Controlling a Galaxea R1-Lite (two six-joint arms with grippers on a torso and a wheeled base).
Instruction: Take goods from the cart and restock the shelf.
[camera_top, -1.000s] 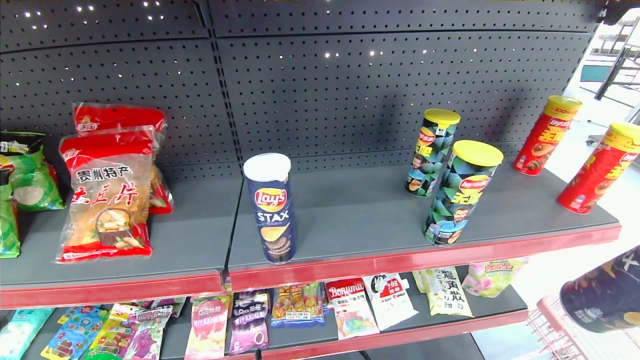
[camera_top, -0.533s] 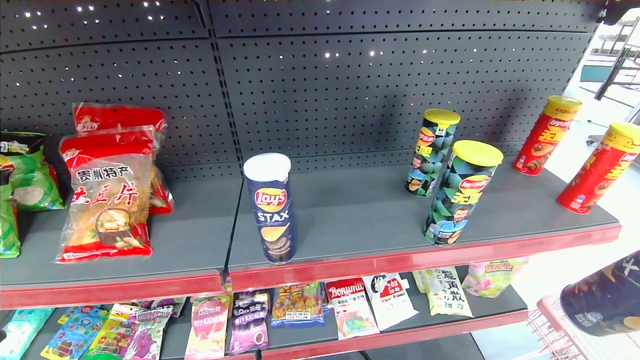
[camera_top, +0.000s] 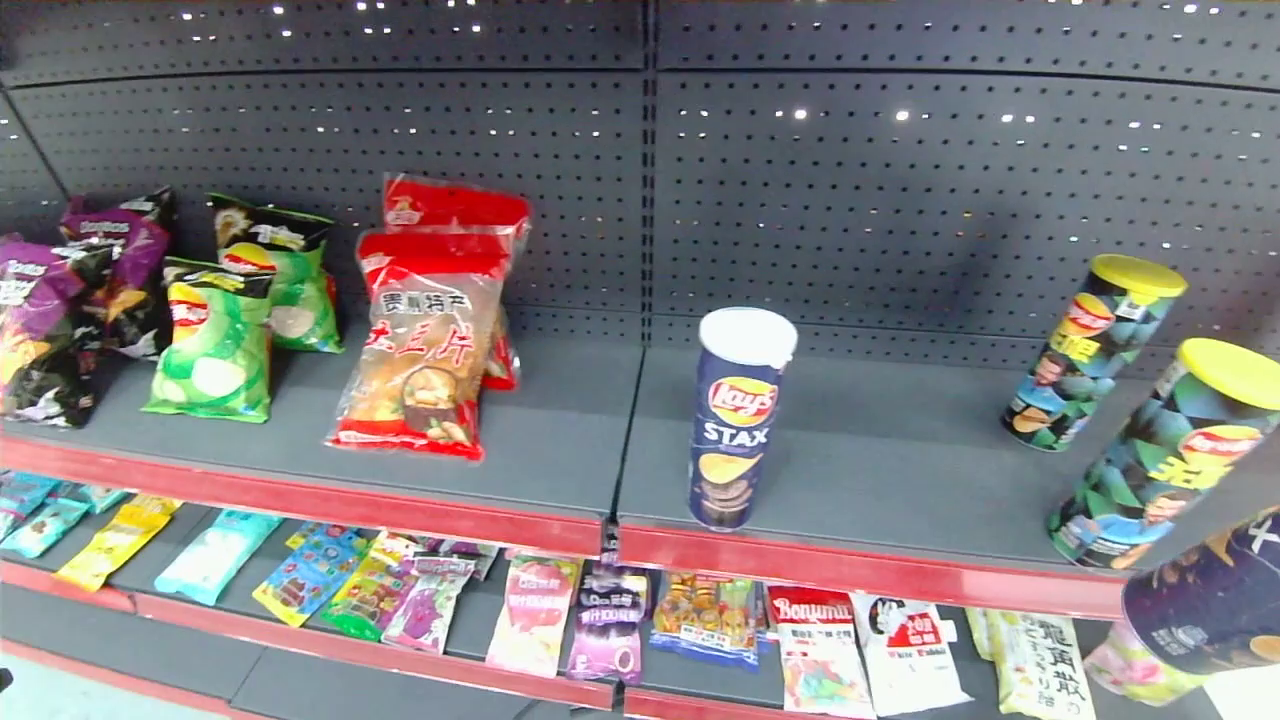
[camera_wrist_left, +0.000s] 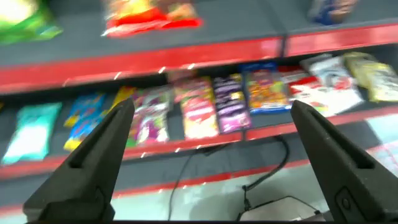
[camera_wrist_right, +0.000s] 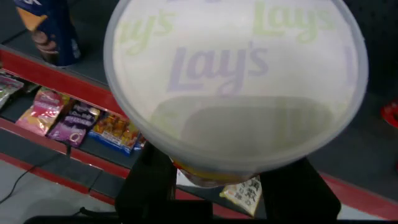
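A dark blue crisp can (camera_top: 1208, 600) is gripped by the right claw (camera_wrist_right: 227, 183), whose fingers (camera_wrist_right: 152, 190) are closed against the can's sides just under its white lid (camera_wrist_right: 236, 81). In the head view this can is seen at the lower right, in front of the red front edge of the upper shelf (camera_top: 880, 480) and not yet set on it. The left claw (camera_wrist_left: 208, 155) is spread wide with nothing between its fingers (camera_wrist_left: 93, 165), and it is held low in front of the lower shelf (camera_top: 300, 650), on which flat snack sachets (camera_top: 605, 630) are laid in a row. On the upper shelf a matching blue can (camera_top: 735, 420) is stood upright near the front edge, about midway along. Well to its right, two yellow-lidded cans (camera_top: 1160, 460) are stood one behind the other. To its left, two red bags (camera_top: 425, 360) are leaned one against the other, with green crisp bags (camera_top: 215, 345) and purple bags (camera_top: 60, 300) placed beyond them.
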